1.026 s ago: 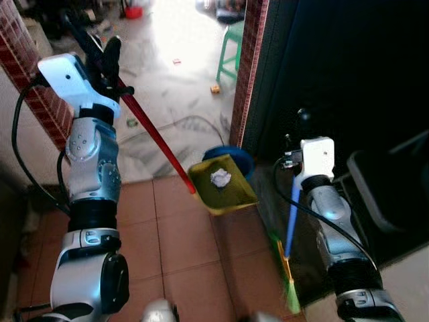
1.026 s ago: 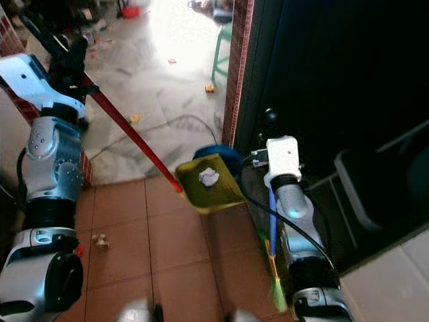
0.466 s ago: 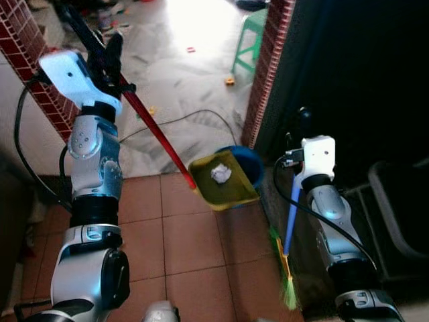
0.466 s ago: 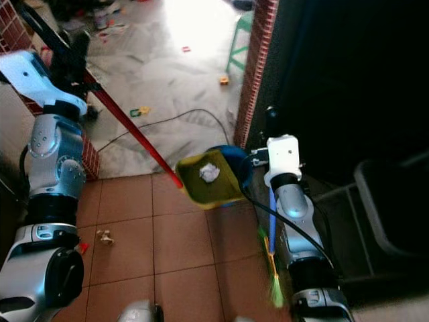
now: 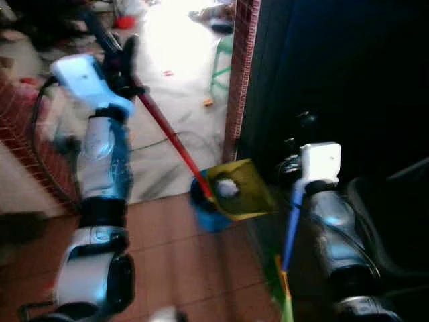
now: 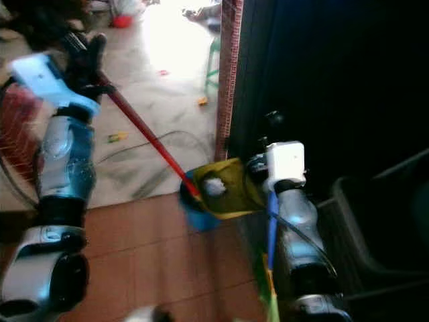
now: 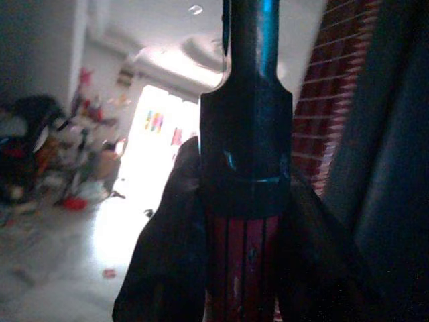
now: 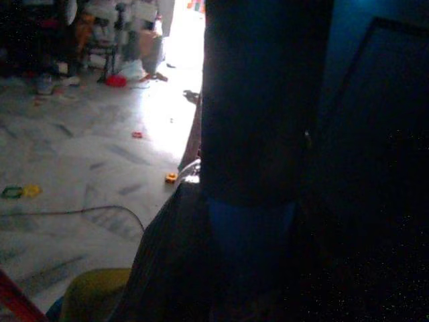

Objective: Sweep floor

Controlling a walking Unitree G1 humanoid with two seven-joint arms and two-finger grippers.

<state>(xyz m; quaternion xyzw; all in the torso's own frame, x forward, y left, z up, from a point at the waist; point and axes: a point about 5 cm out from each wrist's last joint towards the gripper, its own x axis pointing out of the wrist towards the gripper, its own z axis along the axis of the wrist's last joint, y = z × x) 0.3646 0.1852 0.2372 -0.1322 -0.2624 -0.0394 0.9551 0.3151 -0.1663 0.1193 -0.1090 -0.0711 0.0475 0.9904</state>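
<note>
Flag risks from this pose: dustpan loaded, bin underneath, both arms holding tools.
1. The yellow dustpan is held over the blue bin by the left gripper, with white crumpled litter lying loose in it. A poorly aimed tilt could drop the litter on the tiles.
2. The cable on the floor ahead could snag a foot or the blue broom held by the right gripper.

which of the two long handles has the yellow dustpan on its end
The red handle, held by the left gripper; its lower end carries the yellow dustpan. The blue handle in the right gripper ends in green bristles.
</note>
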